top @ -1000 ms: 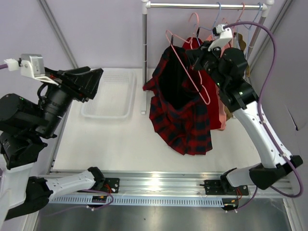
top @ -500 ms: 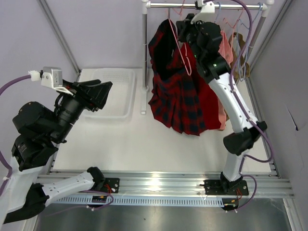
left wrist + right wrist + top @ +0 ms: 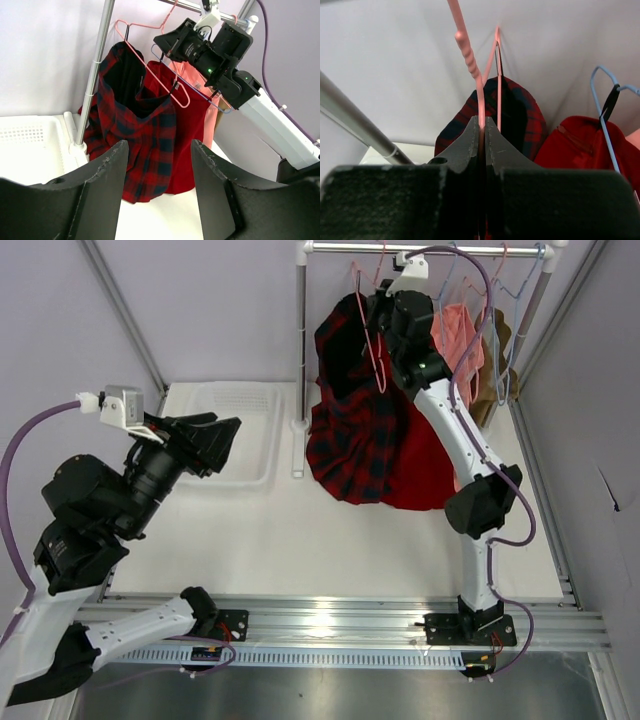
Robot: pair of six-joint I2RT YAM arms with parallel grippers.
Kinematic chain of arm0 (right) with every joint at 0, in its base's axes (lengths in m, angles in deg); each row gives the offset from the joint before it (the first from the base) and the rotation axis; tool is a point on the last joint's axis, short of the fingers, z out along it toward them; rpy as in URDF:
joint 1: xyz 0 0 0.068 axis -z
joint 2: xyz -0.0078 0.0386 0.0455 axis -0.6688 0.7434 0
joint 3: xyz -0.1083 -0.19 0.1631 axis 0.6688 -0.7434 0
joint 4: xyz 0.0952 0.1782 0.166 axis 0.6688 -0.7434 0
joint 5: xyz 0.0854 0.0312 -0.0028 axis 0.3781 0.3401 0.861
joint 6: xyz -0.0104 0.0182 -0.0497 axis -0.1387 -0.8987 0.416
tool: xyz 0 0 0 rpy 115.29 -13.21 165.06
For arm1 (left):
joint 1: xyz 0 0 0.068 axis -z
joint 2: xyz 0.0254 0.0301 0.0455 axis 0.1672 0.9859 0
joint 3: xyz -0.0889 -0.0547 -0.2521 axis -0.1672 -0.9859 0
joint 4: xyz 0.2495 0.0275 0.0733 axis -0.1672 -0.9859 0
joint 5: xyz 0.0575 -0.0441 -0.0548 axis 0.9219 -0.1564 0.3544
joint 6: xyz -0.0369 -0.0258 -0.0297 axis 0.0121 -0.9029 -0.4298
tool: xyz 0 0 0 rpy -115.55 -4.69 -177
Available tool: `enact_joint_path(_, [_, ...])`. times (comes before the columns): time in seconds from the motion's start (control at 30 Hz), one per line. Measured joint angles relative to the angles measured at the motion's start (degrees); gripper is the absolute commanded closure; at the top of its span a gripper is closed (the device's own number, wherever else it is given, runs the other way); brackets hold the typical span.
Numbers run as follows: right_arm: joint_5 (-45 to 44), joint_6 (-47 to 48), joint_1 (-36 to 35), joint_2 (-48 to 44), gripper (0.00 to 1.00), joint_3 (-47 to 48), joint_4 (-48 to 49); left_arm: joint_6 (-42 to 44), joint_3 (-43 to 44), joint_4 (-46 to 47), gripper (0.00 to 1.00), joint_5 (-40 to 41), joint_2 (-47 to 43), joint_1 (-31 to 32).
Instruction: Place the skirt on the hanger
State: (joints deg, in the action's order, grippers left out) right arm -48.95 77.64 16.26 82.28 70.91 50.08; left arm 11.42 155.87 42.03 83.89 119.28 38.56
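Skirt [image 3: 350,445] draped on pink hanger [image 3: 468,54], pinched tight by right gripper [image 3: 481,131] at twelve o'clock; left gripper [image 3: 160,185] half open, empty. Next, seemingly: letting go of hanger at rail [image 3: 430,252], once its hook is seated; can't tell whether it is.

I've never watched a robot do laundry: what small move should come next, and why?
Probably let go of the hanger at the rail, once it's hooked over. The right end effector is shut on it up by the rail, the skirt already hangs from it, and I can't tell whether the hook is seated yet.
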Motion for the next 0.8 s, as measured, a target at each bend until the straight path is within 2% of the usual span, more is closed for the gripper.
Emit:
enact_joint_path(0.2, [0.8,-1.2,0.3,-3.4,0.98,-8.7,4.6,0.4,-1.2,0.3,0.41,0.0,-0.5,0.0])
enact_joint_path(0.23, [0.9,-1.3,0.3,-3.8,0.86,-9.1,4.5,0.4,-1.3,0.3,0.41,0.0,-0.4,0.0])
enact_joint_path(0.3, [1.3,-1.7,0.2,-4.5,0.69,-9.7,3.9,0.5,-1.6,0.6,0.4,0.0,-0.5,0.0])
enact_joint_path(0.33, [1.3,-2.1,0.2,-4.9,0.5,-9.9,3.5,0.5,-1.7,0.7,0.4,0.0,-0.5,0.0])
enact_joint_path(0.4, [1.4,-3.1,0.3,-5.8,0.32,-10.0,2.2,0.5,-1.9,0.9,0.39,0.0,-0.5,0.0])
enact_joint_path(0.43, [1.6,-3.3,0.3,-6.3,0.13,-10.0,1.6,0.7,-1.9,0.9,0.39,0.0,-0.5,0.0])
enact_joint_path(0.47, [1.9,-4.4,0.3,-6.8,0.01,-10.0,0.8,0.9,-1.9,1.0,0.39,0.0,-0.5,0.0])
enact_joint_path(0.7, [5.4,-9.9,1.6,-13.4,0.01,-10.8,-9.1,1.5,-2.1,1.6,0.38,0.0,-0.5,0.0])
enact_joint_path(0.8, [8.2,-13.0,3.0,-19.2,0.01,-15.5,-13.2,1.6,-2.1,1.4,0.37,0.3,-0.5,0.0])
